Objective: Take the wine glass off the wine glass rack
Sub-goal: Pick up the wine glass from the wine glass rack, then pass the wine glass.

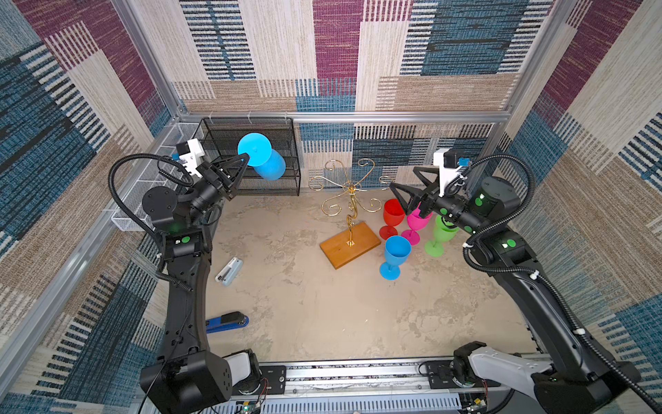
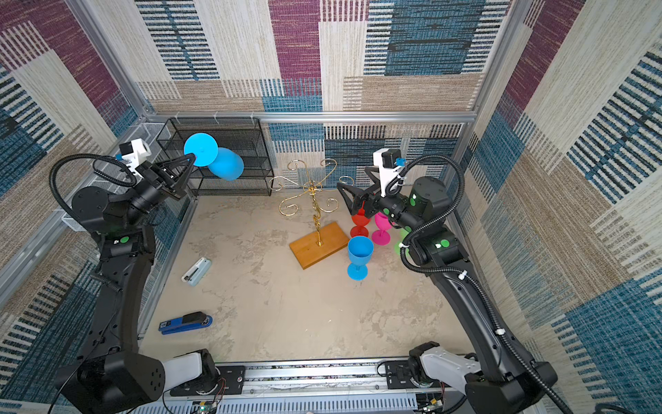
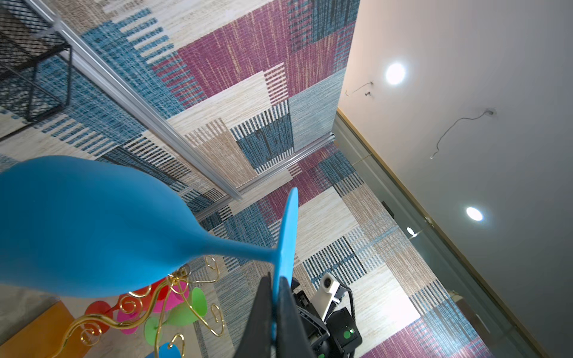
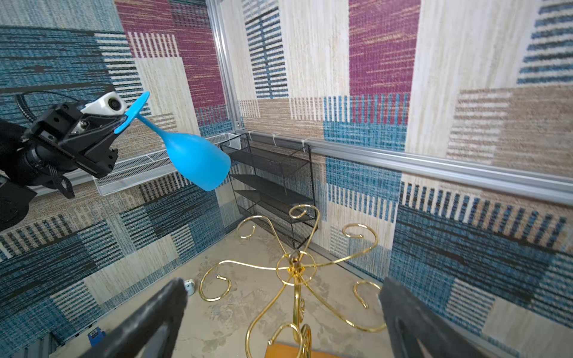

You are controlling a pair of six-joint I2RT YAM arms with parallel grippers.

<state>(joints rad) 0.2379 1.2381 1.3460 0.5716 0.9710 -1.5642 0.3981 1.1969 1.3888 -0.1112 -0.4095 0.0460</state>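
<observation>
— Left gripper (image 1: 245, 157)?
— Pinched tight on the foot of the blue wine glass (image 1: 268, 165), aloft at ten o'clock from the wine glass rack (image 1: 353, 200), well apart.
— Right gripper (image 1: 404, 178)?
— Spread wide, empty, near the rack's three o'clock.

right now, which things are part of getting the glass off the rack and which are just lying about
In the job: wine glass rack, bare; blue wine glass, foot pinched in the left gripper.

Lying about: red glass, pink glass, green glass, standing blue glass; black mesh shelf; white wire basket; blue stapler; pale stapler.
</observation>
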